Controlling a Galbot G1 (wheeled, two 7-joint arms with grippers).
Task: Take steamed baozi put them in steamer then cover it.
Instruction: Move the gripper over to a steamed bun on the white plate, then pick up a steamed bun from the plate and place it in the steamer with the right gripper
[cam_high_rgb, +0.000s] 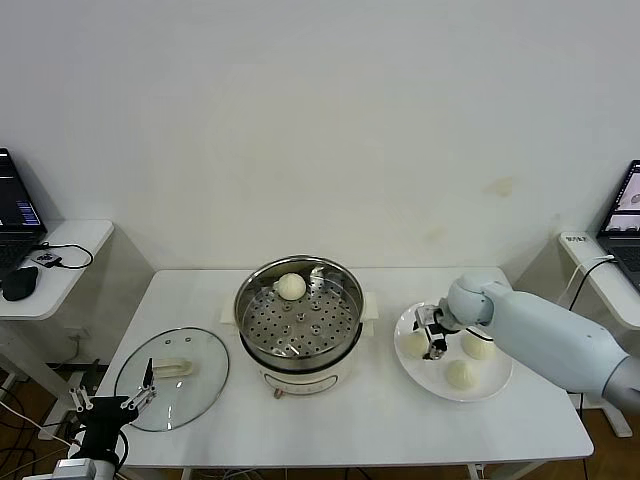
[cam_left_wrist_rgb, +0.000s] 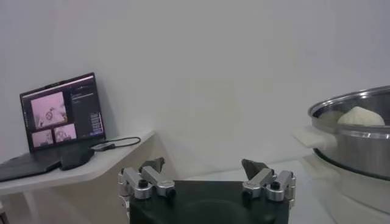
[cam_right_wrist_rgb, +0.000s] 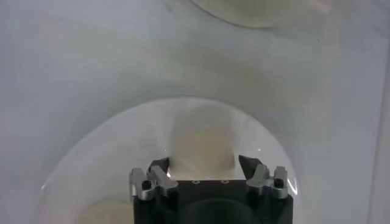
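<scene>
The white counter (cam_high_rgb: 360, 420) carries everything, largest first: the steamer (cam_high_rgb: 298, 325), a shiny steel pot on a cream base at the middle, with its perforated tray showing and one baozi (cam_high_rgb: 291, 286) already resting at the far side of the tray. To the robot's left lies the cover (cam_high_rgb: 172, 378), a clear glass lid with a pale bar handle, flat on the counter and apart from the pot. To the right sits a white plate (cam_high_rgb: 490, 388) with three buns on it.

The step in hand looks like the pick of a second bun. The right gripper (cam_high_rgb: 434, 337) is down on the plate, at the bun nearest the steamer (cam_high_rgb: 415, 344); in the right wrist view the fingers (cam_right_wrist_rgb: 159, 168) stand on either side of that bun (cam_right_wrist_rgb: 201, 146), partly closed and at or very near its sides. Whether they have it firmly clamped cannot be told. To do this well, the squeeze should be light, since soft dough will likely dent, and the lift straight up, clear of the neighbouring buns (cam_high_rgb: 478, 344) and the plate rim, before crossing to an empty part of the tray.

The left gripper (cam_high_rgb: 112, 403) waits near the counter's front left corner beside the cover, fingers spread apart and holding nothing.
</scene>
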